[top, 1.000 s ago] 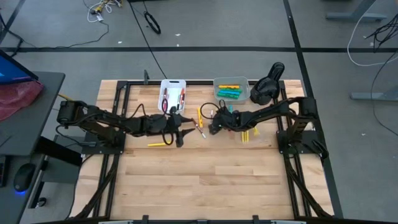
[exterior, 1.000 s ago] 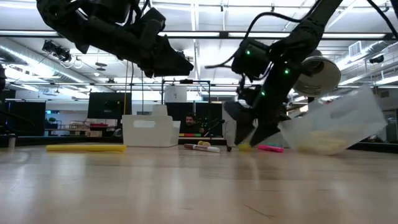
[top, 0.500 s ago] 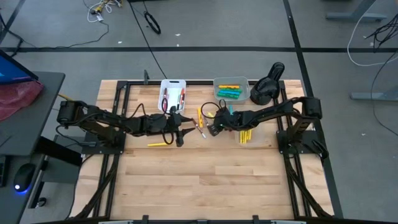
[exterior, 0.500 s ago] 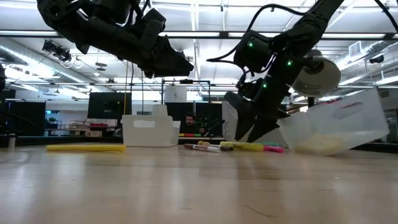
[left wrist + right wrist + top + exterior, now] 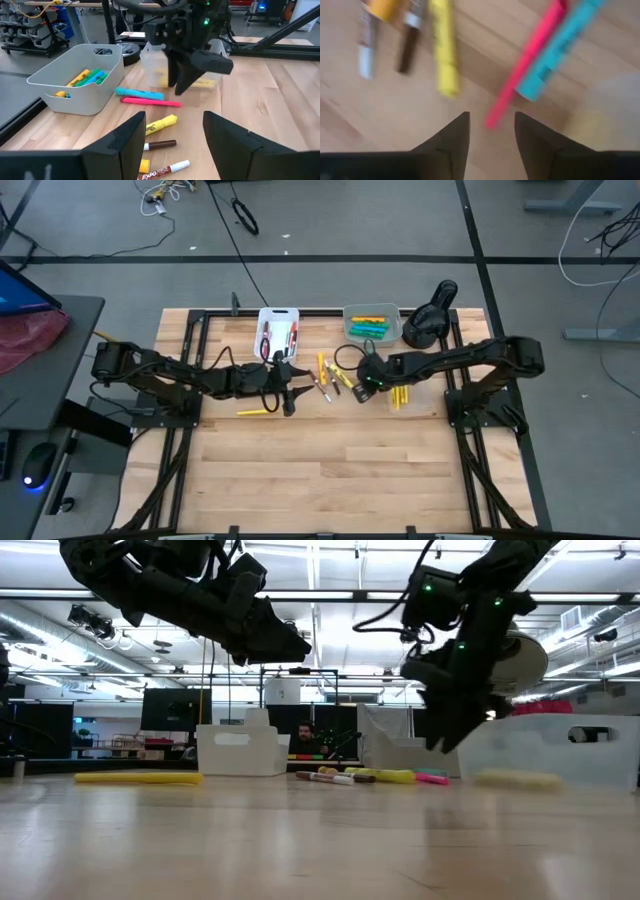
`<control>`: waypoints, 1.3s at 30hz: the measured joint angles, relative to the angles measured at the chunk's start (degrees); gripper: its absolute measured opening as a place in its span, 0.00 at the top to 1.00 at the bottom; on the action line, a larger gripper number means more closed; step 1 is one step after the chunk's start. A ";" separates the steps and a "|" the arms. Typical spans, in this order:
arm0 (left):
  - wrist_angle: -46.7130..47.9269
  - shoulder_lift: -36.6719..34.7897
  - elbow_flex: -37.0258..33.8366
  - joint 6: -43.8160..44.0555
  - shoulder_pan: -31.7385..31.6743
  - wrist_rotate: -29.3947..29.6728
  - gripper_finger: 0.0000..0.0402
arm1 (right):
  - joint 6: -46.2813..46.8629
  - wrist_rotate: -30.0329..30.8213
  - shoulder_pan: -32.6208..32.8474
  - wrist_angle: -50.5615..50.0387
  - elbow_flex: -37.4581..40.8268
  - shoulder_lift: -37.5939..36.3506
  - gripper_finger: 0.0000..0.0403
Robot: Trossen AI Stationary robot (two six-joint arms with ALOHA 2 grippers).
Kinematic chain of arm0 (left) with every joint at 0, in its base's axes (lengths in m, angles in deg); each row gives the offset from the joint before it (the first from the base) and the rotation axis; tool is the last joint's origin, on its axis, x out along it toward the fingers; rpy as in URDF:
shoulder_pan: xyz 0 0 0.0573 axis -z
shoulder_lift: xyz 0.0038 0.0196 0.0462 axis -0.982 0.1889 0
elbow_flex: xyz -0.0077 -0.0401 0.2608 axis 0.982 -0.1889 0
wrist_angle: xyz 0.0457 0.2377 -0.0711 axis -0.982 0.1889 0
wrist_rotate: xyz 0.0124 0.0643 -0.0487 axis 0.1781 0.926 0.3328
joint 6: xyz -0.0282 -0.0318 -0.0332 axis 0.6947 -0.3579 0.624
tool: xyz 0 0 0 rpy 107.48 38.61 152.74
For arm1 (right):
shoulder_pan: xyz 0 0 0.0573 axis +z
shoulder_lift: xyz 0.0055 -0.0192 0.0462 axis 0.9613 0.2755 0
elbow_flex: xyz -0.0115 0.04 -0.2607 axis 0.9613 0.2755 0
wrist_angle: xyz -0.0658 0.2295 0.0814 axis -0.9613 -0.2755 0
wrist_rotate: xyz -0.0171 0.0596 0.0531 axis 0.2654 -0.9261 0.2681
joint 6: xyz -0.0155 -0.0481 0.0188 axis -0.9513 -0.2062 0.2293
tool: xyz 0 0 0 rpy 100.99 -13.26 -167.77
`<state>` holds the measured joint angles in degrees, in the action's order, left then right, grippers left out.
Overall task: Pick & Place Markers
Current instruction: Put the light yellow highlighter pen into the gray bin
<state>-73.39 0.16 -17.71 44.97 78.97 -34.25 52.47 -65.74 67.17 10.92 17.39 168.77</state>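
R gripper hung just right of centre in high view, fingers spread w/ nothing between them. A loose cluster of markers lay on the table immediately left of it: pink marker and teal marker just ahead of the tips, yellow highlighter beside them. L gripper hovered left of centre, fingers apart, empty; another yellow marker lay below-left of it. More markers sat in white bin and grey bin, upper centre.

Dark jointed arms, black cables (green lights on right).
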 joint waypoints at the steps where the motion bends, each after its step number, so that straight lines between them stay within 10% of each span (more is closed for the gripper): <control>1: 0.11 0.00 0.00 -0.02 0.00 0.00 0.49 | 0.61 -0.02 -0.02 -2.16 0.00 -0.48 0.62; 8: 0.62 0.00 0.00 0.02 0.00 0.00 0.49 | 4.58 3.01 0.03 -9.90 0.00 -3.11 0.74; 15: 0.59 0.00 0.00 0.02 0.00 0.00 0.49 | -5.38 2.78 0.84 8.17 0.00 -4.45 0.81; 29: 0.59 0.00 0.02 0.48 0.04 0.00 0.49 | -27.66 4.07 0.42 25.92 -0.02 9.29 0.55; 39: 0.68 0.14 0.02 0.50 0.04 0.00 0.49 | -31.80 4.52 0.38 25.99 -0.02 14.67 0.65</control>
<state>-72.70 0.30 -17.69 45.47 79.01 -34.25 20.66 -61.23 67.55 36.91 17.37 183.45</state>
